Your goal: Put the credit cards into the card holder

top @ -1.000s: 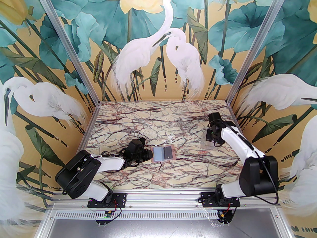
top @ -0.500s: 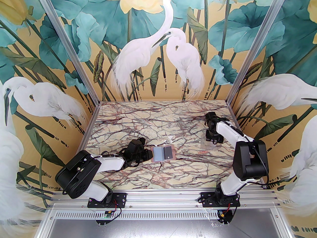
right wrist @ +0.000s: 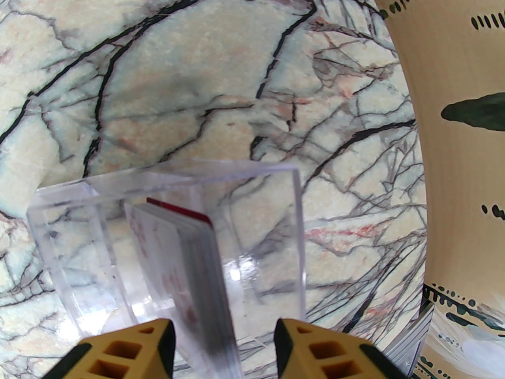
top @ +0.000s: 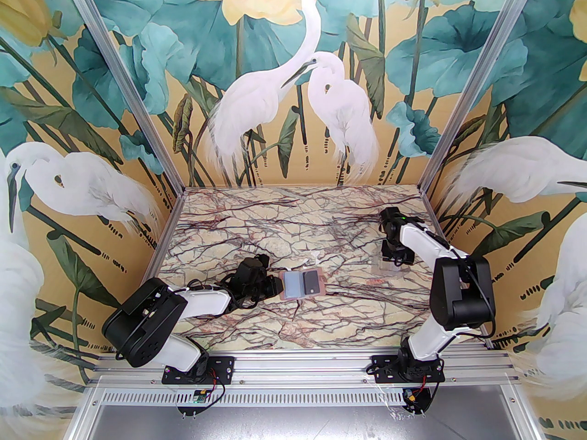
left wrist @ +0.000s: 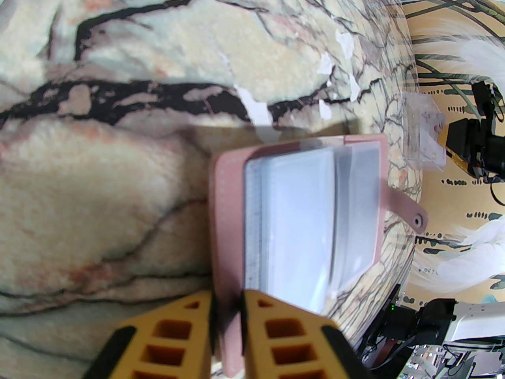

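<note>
Overall, the marble-patterned table (top: 293, 328) took up the floor of the painted enclosure. The left arm (top: 202, 303) lay low across its near left part, and the right arm (top: 426, 245) reached over its right side. Next in size, a clear box (right wrist: 290, 227) stood on the table's right part, well apart from the card holder (left wrist: 225, 219). The holder lay open near the table's middle, pale sleeves up, its short tab (left wrist: 406, 207) sticking out from one side. The left gripper (left wrist: 227, 302) was clenched on the holder's pink edge, a yellow finger on either side of it. The credit cards (right wrist: 189, 259) stood on edge as a stack inside the clear box. The right gripper (right wrist: 225, 330) straddled that stack with its jaws parted. A gap showed between the cards and one finger; whether the other finger touched them could not be told.
</note>
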